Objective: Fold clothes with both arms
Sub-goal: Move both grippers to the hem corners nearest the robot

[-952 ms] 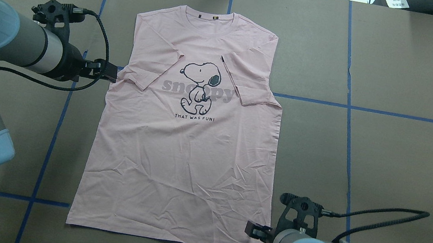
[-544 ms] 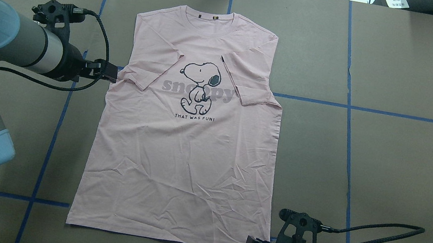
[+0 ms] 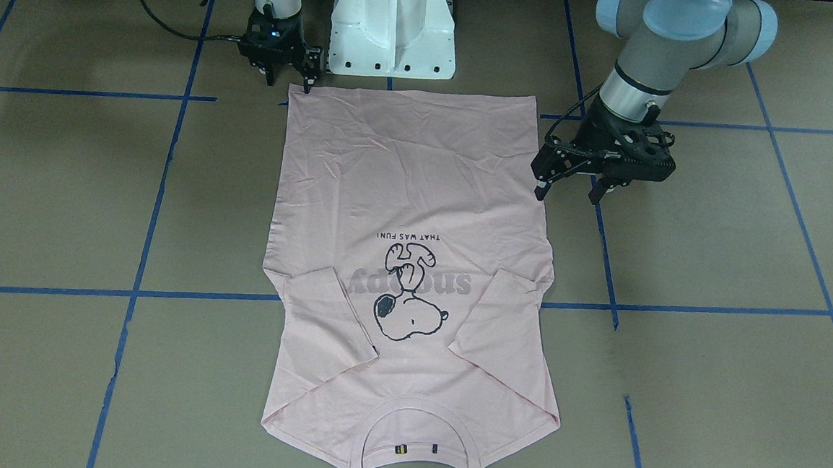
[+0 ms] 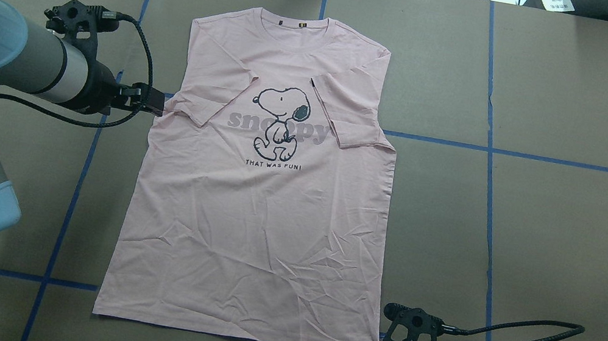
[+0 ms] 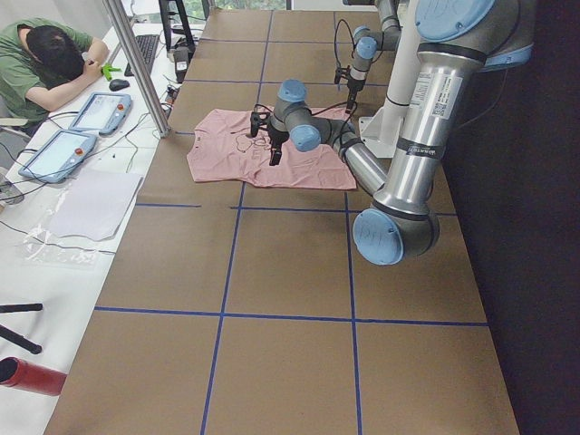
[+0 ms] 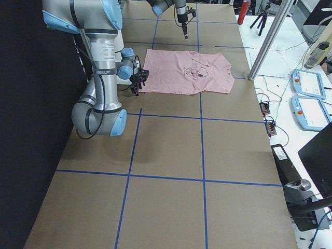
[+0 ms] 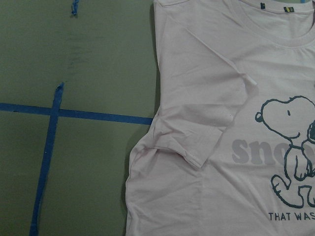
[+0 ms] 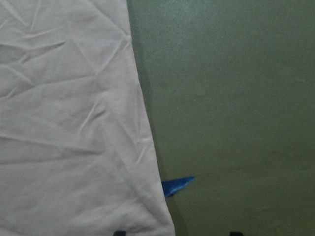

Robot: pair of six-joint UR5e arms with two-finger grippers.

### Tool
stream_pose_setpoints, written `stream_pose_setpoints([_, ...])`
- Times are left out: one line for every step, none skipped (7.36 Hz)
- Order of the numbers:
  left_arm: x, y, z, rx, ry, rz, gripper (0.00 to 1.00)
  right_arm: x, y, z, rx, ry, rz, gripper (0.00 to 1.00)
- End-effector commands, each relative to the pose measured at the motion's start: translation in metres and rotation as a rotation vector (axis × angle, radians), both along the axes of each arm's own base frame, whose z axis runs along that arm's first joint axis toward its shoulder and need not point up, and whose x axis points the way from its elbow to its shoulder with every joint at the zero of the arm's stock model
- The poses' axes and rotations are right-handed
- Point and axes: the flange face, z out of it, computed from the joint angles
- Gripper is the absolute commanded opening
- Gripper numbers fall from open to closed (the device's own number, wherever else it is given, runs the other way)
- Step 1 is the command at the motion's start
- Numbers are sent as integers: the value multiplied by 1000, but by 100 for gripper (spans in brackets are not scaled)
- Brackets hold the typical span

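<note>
Pink T-shirt (image 4: 262,200) lies flat on the tabletop (image 4: 564,239), print side up, midway across its width. The collar points to the far edge and the hem to the robot's edge, just in front of the white base (image 3: 393,23). Both short sleeves are folded inward over the chest. The lower half is lightly creased.

Left pincer (image 3: 566,195): jaws wide apart, holding nothing, fingers pointing down. It hangs above the tabletop just beside the shirt's left side edge, clear of the fabric. In the overhead view it sits level with the folded left sleeve.

Right pincer (image 3: 289,85): jaws wide apart, empty, low over the hem corner on the shirt's right side. In its wrist view one fingertip (image 8: 118,233) is over the cloth and the other over bare tabletop, with the shirt's side edge between them. Cannot tell whether it touches the fabric.

Blue tape lines (image 4: 529,156) grid the tabletop; the shirt covers two crossings.
</note>
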Motion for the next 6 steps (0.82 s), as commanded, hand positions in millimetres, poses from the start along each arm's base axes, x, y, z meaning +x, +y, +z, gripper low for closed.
stream_pose_setpoints([1,0,1,-1,-1,2,100,3,-10,-1,11,0,-2,42])
stream_pose_setpoints([2,-1,3,-4,-5,2,100,4,-11,-2,13,-2,-2,20])
stream_pose_setpoints([3,-2,4,-5,-6,1,100,3,-10,-1,13,2,-4,7])
stream_pose_setpoints([4,-2,6,-8,-10,2,100,3,-9,-1,12,0,-6,0])
stream_pose_setpoints([5,-2,4,-6,-7,2,100,4,-9,-6,12,-10,-7,0])
stream_pose_setpoints([6,-3,3,-12,-4,-5,100,7,-12,-18,11,-36,-2,0])
